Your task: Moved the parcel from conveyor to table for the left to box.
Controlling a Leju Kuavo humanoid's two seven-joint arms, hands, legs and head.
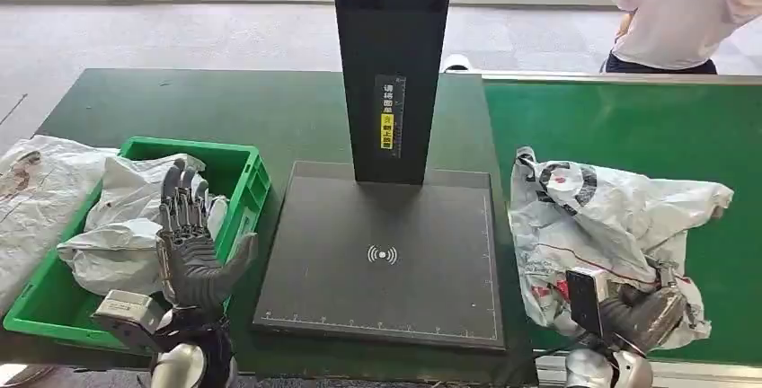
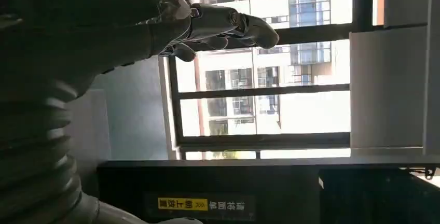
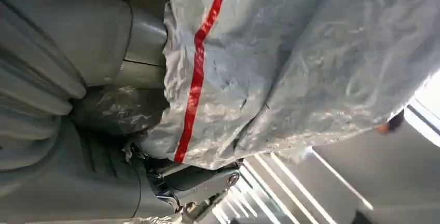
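The parcel (image 1: 611, 222), a crumpled white plastic bag with red and black print, is held up over the green conveyor belt (image 1: 629, 123) at the right. My right hand (image 1: 642, 316) grips its near edge from below. In the right wrist view the parcel (image 3: 311, 53), with its red stripe, presses against my right hand (image 3: 78, 130), and dark fingers (image 3: 202, 182) curl under it. My left hand (image 1: 190, 244) is raised in front of the green box (image 1: 253, 192), fingers apart and holding nothing. The left wrist view has my left hand (image 2: 218, 24) stretched toward a window.
The green box holds white bags (image 1: 135, 217). Another white bag (image 1: 31, 195) lies on the table to its left. A black scanner plate (image 1: 386, 267) with a tall black column (image 1: 391, 65) stands in the middle. A person (image 1: 674, 11) stands behind the conveyor.
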